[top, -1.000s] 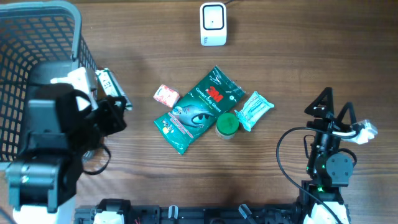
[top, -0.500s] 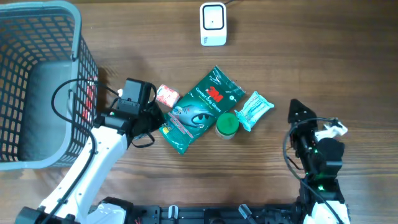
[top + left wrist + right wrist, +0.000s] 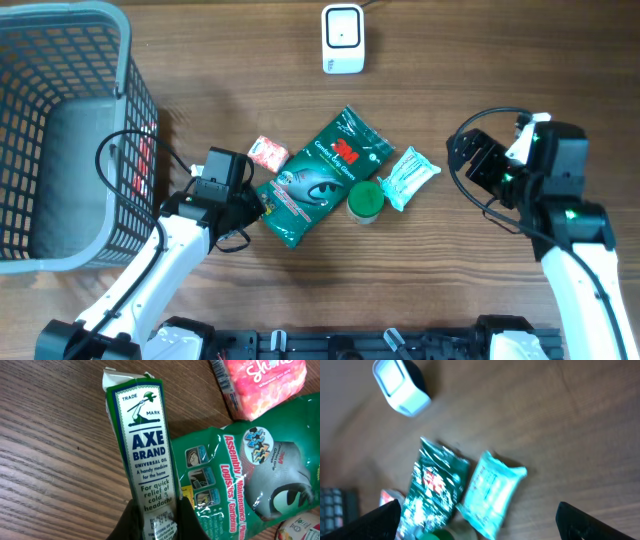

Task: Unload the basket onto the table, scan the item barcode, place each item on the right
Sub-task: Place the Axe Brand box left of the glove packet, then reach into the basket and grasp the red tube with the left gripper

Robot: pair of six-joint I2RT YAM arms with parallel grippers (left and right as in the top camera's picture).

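Observation:
The item is a narrow green-and-white Axe Brand oil box (image 3: 145, 445). My left gripper (image 3: 157, 512) is shut on its lower end, just above the wooden table. From overhead the left gripper (image 3: 248, 205) sits at the left edge of the green glove packet (image 3: 322, 175), and the box is hidden under it. The white barcode scanner (image 3: 342, 38) stands at the far middle of the table and also shows as the scanner (image 3: 401, 386) in the blurred right wrist view. My right gripper (image 3: 478, 158) is open and empty, raised to the right of the teal packet (image 3: 410, 177).
A grey mesh basket (image 3: 135, 80) fills the far left. A pink packet (image 3: 268, 152) and a green-lidded jar (image 3: 365, 200) lie beside the glove packet (image 3: 250, 475). The teal packet (image 3: 492, 492) lies to the left of my right fingers.
The left arm came down from beside the basket to the table by the glove packet, still holding the box. The right arm came down a little and swung toward the teal packet.

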